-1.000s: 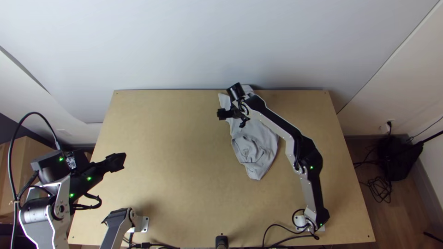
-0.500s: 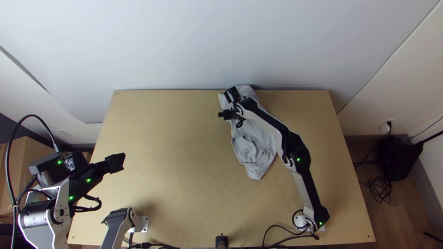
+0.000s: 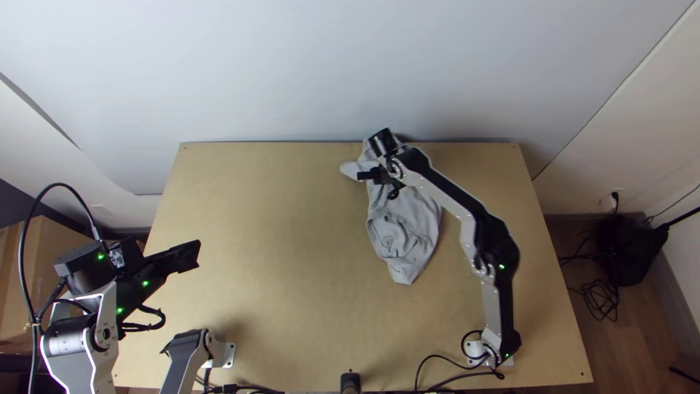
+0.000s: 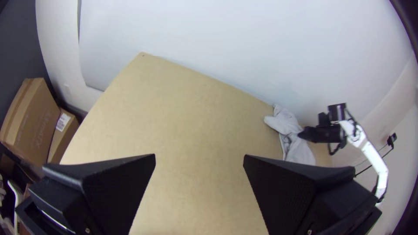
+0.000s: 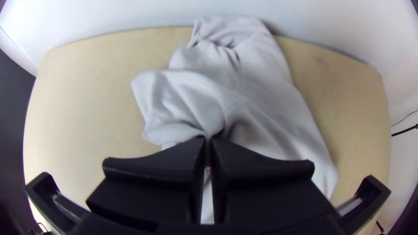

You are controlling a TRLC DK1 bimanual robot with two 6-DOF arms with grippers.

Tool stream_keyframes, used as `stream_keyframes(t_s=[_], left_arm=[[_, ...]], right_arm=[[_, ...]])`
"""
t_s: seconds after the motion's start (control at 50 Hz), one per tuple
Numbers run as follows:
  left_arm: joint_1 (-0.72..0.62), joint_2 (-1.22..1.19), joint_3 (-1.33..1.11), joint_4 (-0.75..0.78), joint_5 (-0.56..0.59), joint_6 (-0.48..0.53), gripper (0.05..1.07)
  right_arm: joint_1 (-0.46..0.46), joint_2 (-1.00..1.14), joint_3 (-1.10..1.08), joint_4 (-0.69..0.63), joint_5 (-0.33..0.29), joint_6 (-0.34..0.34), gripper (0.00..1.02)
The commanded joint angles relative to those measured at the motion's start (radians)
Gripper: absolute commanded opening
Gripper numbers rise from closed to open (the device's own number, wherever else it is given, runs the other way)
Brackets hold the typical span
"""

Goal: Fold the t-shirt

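The grey t-shirt (image 3: 405,226) lies bunched in a long heap at the table's far side, right of centre. Over its far part is my right gripper (image 3: 364,175); in the right wrist view the right gripper (image 5: 208,138) is shut on a pinched fold of the t-shirt (image 5: 261,100), lifting it a little. My left gripper (image 3: 197,255) hangs over the table's left edge, away from the cloth. Its two fingers stand wide apart in the left wrist view, where the left gripper (image 4: 199,159) has nothing between them and the t-shirt (image 4: 298,150) lies far off.
Bare wood of the table (image 3: 277,219) stretches between the left gripper and the cloth. A wall (image 3: 350,73) rises along the far edge. Black cables (image 3: 437,361) run along the near edge, and cardboard boxes (image 4: 37,117) stand off the left side.
My right gripper has taken hold of the cloth and shifted a little to the right, and the t-shirt's far left part has changed shape. The left arm has moved only slightly.
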Motion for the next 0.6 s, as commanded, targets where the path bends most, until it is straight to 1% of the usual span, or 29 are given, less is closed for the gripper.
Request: stream_keyframes(t_s=[0.0,0.16,0.24,0.38,0.42,0.58], left_arm=[[-0.015,-0.014,-0.046,0.021,0.011,0.038,1.03],[-0.067,0.000,-0.081,0.058,0.013,0.052,1.02],[-0.105,0.005,-0.092,0.103,0.014,0.052,1.02],[-0.189,0.052,-0.112,0.182,0.016,0.033,1.02],[-0.214,0.074,-0.111,0.204,0.019,0.017,1.02],[-0.343,0.149,-0.127,0.351,0.031,-0.017,1.03]], right_arm=[[-0.011,-0.210,-0.106,-0.008,0.013,-0.001,0.02],[-0.017,-0.449,-0.276,-0.008,-0.007,0.002,0.02],[-0.017,-0.572,-0.356,-0.008,-0.013,0.012,0.02],[-0.017,-0.794,-0.489,-0.020,-0.026,0.089,0.02],[-0.044,-0.847,-0.511,-0.045,-0.040,0.100,0.02],[-0.127,-1.014,-0.618,-0.144,-0.069,0.095,0.02]])
